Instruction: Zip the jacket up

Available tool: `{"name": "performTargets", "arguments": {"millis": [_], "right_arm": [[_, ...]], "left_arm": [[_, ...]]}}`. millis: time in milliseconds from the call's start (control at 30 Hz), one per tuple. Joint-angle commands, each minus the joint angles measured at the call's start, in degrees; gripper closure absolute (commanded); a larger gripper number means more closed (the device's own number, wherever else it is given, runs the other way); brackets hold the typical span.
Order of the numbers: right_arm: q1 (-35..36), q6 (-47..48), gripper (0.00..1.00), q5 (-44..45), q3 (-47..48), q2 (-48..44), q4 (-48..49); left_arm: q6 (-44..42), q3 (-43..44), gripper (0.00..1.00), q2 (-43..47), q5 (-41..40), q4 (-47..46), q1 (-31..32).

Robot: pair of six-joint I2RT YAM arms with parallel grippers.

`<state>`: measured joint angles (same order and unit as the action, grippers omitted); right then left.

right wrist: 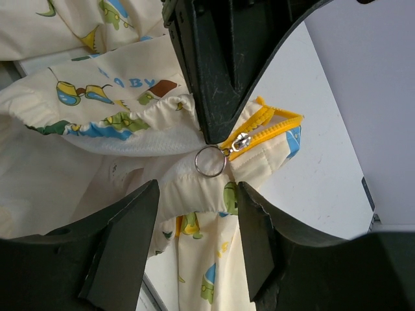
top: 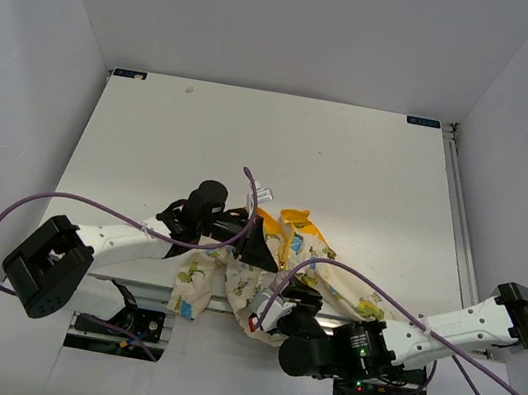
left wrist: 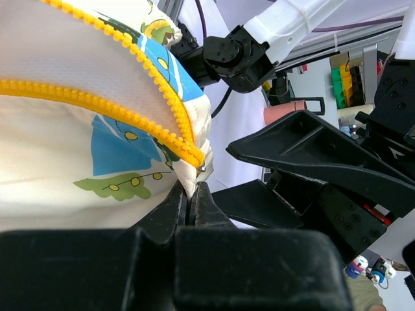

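The limp, light cream cartoon-print child's jacket [top: 265,281] is lying bunched at the white counter [top: 371,165]'s near edge. The left pincer [left wrist: 192,194] is pinching its hem beside the yellow zipper teeth [left wrist: 123,107]. The right pincer [right wrist: 198,214] is gaping just short of the small metal ring pull [right wrist: 210,161], probably the surest hold.

— Left side?
— Reaching from the near edge of the table [top: 371,165] toward its middle, forearm low. Left gripper [top: 254,245] pinched tight on the jacket [left wrist: 97,129] at the zipper's end.
— And right?
— Bent low along the near edge, wrist pointing left. Right gripper [top: 266,307] gaping, fingers [right wrist: 123,227] well apart, just beneath the other gripper's tips.
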<state>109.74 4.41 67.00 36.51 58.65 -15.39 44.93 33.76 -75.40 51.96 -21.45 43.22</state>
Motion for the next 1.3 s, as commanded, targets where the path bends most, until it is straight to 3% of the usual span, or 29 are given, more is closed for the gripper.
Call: {"name": "performTargets", "arguments": {"millis": [0, 533, 667, 1000, 1267], "right_arm": [[-1.7, 2.8, 0.43, 0.9, -0.2, 1.0, 6.2], [-7.1, 3.7, 0.50, 3.5, 2.9, 9.3, 6.9], [-7.2, 3.8, 0.58, 6.5, 3.0, 8.0, 7.9], [-9.1, 7.2, 0.72, 1.5, 0.0, 2.0, 14.4], [-10.6, 7.5, 0.75, -1.3, -0.8, 0.3, 16.6]], "left_arm": [[0.4, -1.0, 1.00, 1.1, 1.4, -1.4, -0.4], [0.9, -1.7, 1.00, 1.1, 2.0, -2.5, -0.3], [0.9, -1.8, 1.00, 0.9, 1.9, -2.5, -0.3], [0.8, -1.7, 1.00, 0.8, 2.0, -2.5, -0.3], [0.6, -1.6, 1.00, 0.9, 2.0, -2.3, -0.3]]}}
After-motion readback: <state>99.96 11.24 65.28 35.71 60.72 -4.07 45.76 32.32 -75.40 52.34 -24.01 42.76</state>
